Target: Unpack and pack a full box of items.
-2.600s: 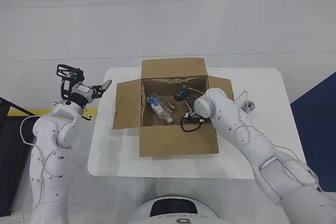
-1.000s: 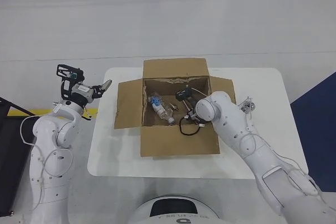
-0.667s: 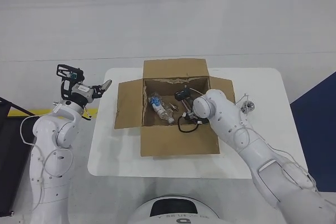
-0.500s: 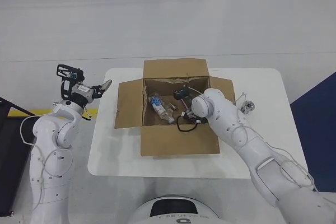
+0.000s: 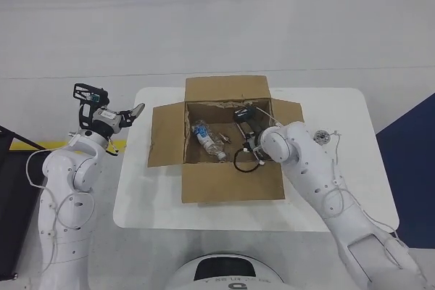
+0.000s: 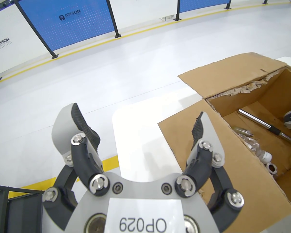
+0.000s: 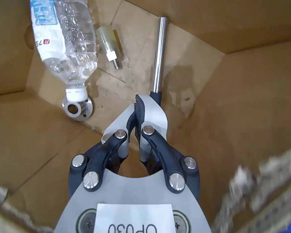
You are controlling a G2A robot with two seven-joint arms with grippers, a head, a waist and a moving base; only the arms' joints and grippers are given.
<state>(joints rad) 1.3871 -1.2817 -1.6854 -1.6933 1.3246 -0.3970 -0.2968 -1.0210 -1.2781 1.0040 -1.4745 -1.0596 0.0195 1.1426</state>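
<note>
Well, your white rounded counter (image 5: pixel 333 109) carries the open brown cardboard box (image 5: pixel 232 185) near its middle. Your left tool (image 6: pixel 138 112) hangs just off the counter's left edge, fingers spread wide, holding nothing. Your right tool (image 7: pixel 137 100) sits down inside the box, pads pressed together with nothing between them. On the box floor lies a crumpled clear plastic bottle (image 7: pixel 63 32). Beside it is a polished steel rod (image 7: pixel 160 56) whose black grip sits at the right tool's tips. A round steel flange (image 7: pixel 75 109) touches the bottle's cap, and a small pale threaded fitting (image 7: pixel 109 47) lies between bottle and rod.
</note>
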